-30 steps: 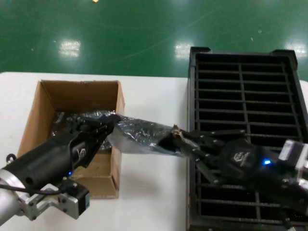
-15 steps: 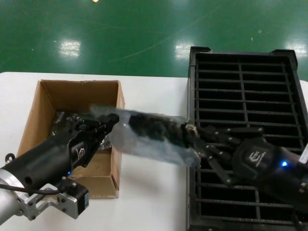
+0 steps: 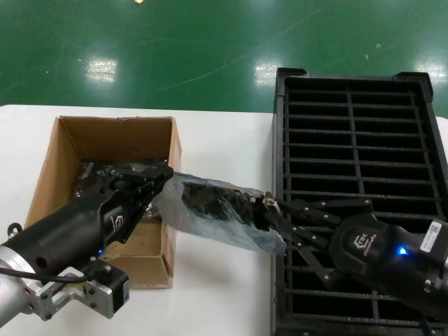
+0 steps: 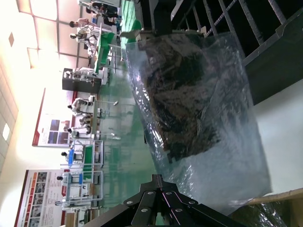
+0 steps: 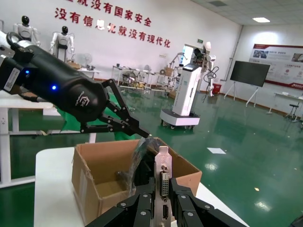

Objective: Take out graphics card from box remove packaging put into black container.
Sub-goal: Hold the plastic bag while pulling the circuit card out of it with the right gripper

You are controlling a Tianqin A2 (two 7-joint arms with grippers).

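The graphics card (image 3: 217, 201) hangs above the table between the box (image 3: 61, 150) and the black container (image 3: 350, 126), most of it still inside the translucent packaging (image 3: 241, 231). My left gripper (image 3: 159, 179) is shut beside the bag's end over the box's right wall. My right gripper (image 3: 270, 206) is shut on the card's silver bracket (image 5: 163, 175), at the container's left edge. The left wrist view shows the packaging (image 4: 218, 161) with the dark card (image 4: 180, 104) in it, past my left gripper (image 4: 158, 178). In the right wrist view my right gripper (image 5: 163, 187) grips the bracket.
More crinkly bagged items (image 3: 91, 175) lie in the box. The white table (image 3: 217, 294) stretches between box and container. The container's ribbed slots (image 4: 265, 56) lie behind the bag. Green floor (image 3: 175, 49) lies beyond the table.
The right gripper has pulled the card's bracket end towards the container, then settled slightly lower. The crumpled bag now hangs loose around the card. The left gripper has hardly moved.
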